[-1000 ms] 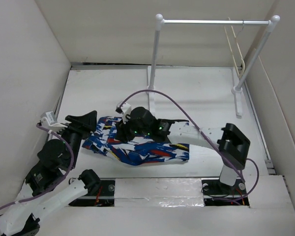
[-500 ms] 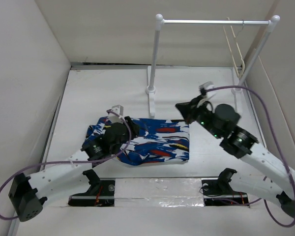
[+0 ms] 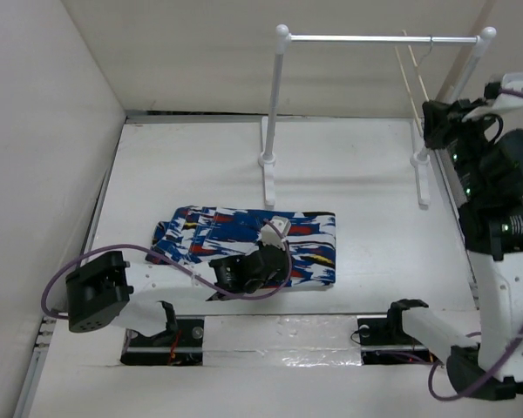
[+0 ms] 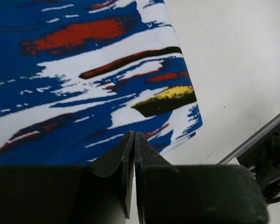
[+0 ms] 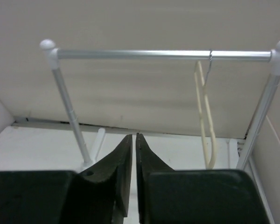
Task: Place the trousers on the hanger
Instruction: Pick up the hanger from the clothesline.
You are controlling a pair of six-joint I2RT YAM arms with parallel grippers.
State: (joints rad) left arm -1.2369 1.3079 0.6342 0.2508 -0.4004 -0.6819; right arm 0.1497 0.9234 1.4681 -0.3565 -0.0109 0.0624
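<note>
The trousers (image 3: 235, 233) lie folded flat in the middle of the table, a busy blue, white, red and black print; the left wrist view shows their near right corner (image 4: 84, 70). My left gripper (image 3: 279, 266) sits low over that corner, jaws shut (image 4: 134, 135), with no cloth visible between them. The cream hanger (image 3: 416, 83) hangs from the right end of the rail's bar. My right gripper (image 3: 429, 122) is raised beside the hanger (image 5: 205, 116), a little left of it in the right wrist view. Its jaws (image 5: 134, 136) stand almost together with nothing between them.
The white two-post rail with its metal bar (image 3: 375, 38) stands at the back right; its left post (image 5: 67, 107) and bar (image 5: 154, 54) fill the right wrist view. White walls close in the table on three sides. The arms' base rail (image 4: 270, 149) runs along the near edge.
My left arm has swung right across the trousers to their near right part and its jaws have closed. My right arm has lifted away from the cloth up to the hanger at the back right.
</note>
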